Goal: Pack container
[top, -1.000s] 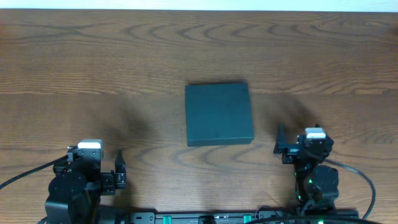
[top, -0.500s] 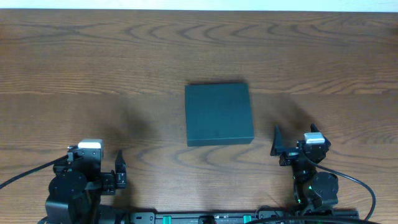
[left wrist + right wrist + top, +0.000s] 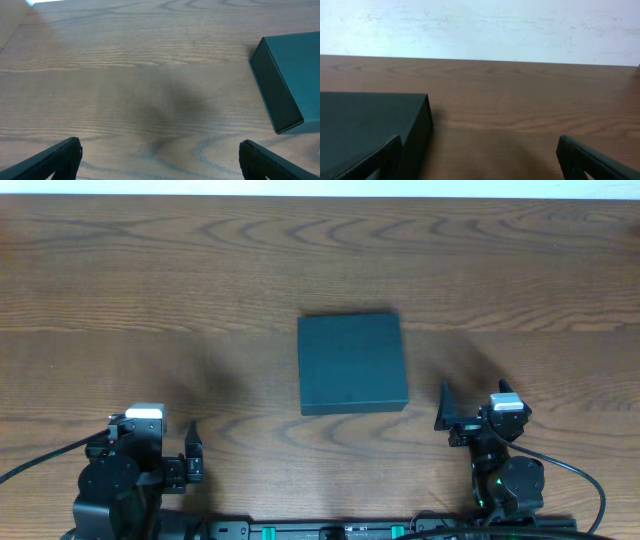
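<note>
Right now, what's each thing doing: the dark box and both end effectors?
container: lid shut, lying flat on the table, nothing touching it.
left end effector: open, empty, apart from the container.
right end effector: open, empty, near the container's right side, not touching.

Brown wood-grain table (image 3: 200,270) under soft, even light — pale whitish wall (image 3: 480,25) behind

Cannot see inside closed container (image 3: 352,364). In left wrist view, cut off at right edge; in right wrist view, at left and near edges.
</note>
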{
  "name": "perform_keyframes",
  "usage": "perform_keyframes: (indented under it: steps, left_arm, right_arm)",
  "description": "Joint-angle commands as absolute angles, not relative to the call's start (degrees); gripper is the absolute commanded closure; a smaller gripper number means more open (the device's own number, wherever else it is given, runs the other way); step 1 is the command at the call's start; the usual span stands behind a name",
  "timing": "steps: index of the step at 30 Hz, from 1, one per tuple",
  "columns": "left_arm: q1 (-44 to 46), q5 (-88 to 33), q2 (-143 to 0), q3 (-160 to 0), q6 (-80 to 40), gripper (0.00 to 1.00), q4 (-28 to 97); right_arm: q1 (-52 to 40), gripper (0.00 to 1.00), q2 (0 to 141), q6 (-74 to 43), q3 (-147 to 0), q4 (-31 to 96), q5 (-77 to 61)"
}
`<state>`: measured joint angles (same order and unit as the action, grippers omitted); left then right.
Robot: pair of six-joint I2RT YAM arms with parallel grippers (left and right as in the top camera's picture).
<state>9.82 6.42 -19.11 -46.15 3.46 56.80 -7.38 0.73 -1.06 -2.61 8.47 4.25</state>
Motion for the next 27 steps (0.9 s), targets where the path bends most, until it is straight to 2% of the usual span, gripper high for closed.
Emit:
perform_keyframes:
  steps: [1,23,27]
  left_arm:
    - [10.00,6.68,-19.35,-45.98,4.25,0.01,56.90]
    - [10.00,4.01,-19.33,-45.84,3.18,0.01,57.52]
    - [10.00,3.25,-19.18,-41.65,4.51,0.01,50.26]
  right_arm:
    - [-6.74,0.01,0.27,-2.13,-2.24,8.32,3.64]
    - [-6.74,0.01,0.30,-2.13,-2.24,8.32,3.64]
    - [-6.74,0.01,0.27,-2.13,-2.24,8.32,3.64]
